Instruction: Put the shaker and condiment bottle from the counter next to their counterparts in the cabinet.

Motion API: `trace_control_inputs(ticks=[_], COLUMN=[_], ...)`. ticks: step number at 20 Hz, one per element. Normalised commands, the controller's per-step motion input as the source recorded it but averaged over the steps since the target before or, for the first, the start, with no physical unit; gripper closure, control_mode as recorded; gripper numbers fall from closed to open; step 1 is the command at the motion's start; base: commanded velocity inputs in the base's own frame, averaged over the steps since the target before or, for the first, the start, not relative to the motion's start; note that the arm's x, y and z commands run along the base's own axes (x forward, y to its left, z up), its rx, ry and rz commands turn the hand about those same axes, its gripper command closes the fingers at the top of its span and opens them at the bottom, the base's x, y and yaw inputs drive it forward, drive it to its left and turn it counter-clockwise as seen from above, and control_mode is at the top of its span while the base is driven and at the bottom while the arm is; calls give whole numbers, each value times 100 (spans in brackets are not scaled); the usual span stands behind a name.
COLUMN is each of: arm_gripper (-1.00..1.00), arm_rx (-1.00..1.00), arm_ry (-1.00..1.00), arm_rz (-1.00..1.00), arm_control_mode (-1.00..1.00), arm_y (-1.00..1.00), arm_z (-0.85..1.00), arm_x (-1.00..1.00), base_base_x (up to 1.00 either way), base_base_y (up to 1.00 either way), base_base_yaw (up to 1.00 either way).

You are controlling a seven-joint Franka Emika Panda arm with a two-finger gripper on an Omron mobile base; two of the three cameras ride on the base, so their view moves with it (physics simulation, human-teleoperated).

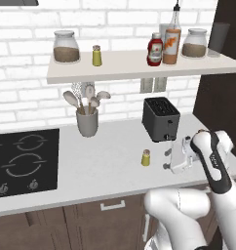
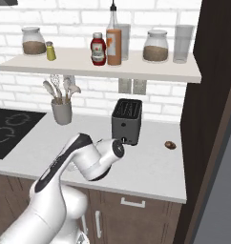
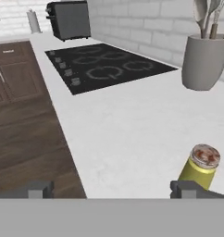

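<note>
Pincer (image 1: 167, 159) hangs released just right of the shaker (image 1: 146, 157) on the surface (image 1: 105, 161); light, rigid, likely tippy, best pinched mid-body.

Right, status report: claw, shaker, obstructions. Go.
Claw open, nothing held, low over the counter. Shaker upright on the counter just left of the claw, not gripped. Condiment bottle on the shelf beside ketchup bottle. Toaster stands behind.
</note>
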Motion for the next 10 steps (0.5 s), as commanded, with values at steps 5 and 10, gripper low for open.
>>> trace_control_inputs(ticks=[5,10], arm_gripper=[-100,-100], arm_rx=[-1,0], arm_ry=[0,0], arm_rz=[3,8], arm_control_mode=[-100,-100], arm_y=[0,0], arm_z=[-9,-24], arm_x=[54,20], base_base_x=[0,0], base_base_y=[0,0], base_base_yaw=[0,0])
